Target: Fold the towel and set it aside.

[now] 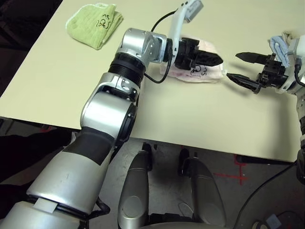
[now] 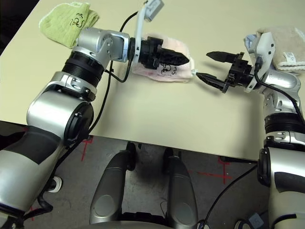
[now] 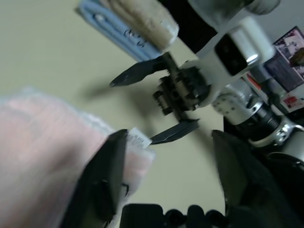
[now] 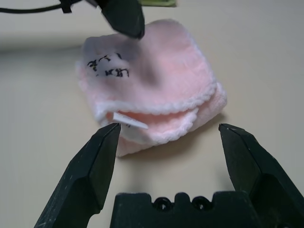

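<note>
while the left gripper [image 1: 209, 58] hides the folded towel [image 4: 152, 99] overhead, the right wrist view bares its label; both grippers gape, right gripper [image 2: 209, 67] beside it.

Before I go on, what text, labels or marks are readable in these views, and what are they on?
Nothing reads clearly.
Pink towel: dark embroidered mark, shape visible but not legible as letters.
Pink towel's small white tag: blank or too small to read.
Green towel: similar dark embroidered mark, too small to read.
Blue folded cloth: small dark marks, blurred.
Beige folded cloth: a label, unreadable.

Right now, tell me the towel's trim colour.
White, scalloped, on the pale pink towel; right wrist view shows it best.
</note>
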### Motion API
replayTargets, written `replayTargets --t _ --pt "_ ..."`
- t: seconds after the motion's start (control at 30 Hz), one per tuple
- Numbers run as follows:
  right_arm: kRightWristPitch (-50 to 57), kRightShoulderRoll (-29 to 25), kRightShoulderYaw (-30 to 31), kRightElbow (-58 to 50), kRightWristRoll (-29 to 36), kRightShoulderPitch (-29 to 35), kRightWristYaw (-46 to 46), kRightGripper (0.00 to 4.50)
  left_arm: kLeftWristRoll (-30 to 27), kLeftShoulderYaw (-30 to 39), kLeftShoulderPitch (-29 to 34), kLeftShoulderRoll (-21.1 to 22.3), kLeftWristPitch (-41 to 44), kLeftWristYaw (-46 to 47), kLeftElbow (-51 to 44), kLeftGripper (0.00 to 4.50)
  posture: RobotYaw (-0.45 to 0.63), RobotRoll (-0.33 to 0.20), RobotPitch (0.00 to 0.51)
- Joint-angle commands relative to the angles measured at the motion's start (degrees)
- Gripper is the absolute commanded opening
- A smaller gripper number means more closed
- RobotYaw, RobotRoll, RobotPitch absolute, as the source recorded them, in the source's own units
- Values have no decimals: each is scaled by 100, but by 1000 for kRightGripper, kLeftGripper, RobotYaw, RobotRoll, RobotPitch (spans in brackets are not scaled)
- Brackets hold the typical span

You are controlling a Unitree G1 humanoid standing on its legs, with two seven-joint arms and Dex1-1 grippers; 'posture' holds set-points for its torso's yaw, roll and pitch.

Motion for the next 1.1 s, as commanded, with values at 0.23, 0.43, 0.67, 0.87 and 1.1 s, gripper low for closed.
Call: replayTargets --t 0.23,0.43,0.67,0.87,1.1 --pt "109 170 38 -11 -19 -162 -22 4500 105 183 363 700 -1313 -315 -499 4491 137 0 378" --pt "640 176 -81 -327 293 -201 127 4500 355 94 1465 1642 -3636 -1367 -504 4491 137 0 380" --pt "928 -7 -88 -101 323 -516 336 4112 459 220 1804 2110 -5713 -2529 437 4500 111 0 379" --pt "755 63 7 81 301 -551 688 2023 502 210 1828 2078 -6471 -2857 870 4500 79 0 373" --pt "605 248 47 414 210 -806 791 44 526 239 1700 1917 -6767 -2862 1056 4500 81 0 368"
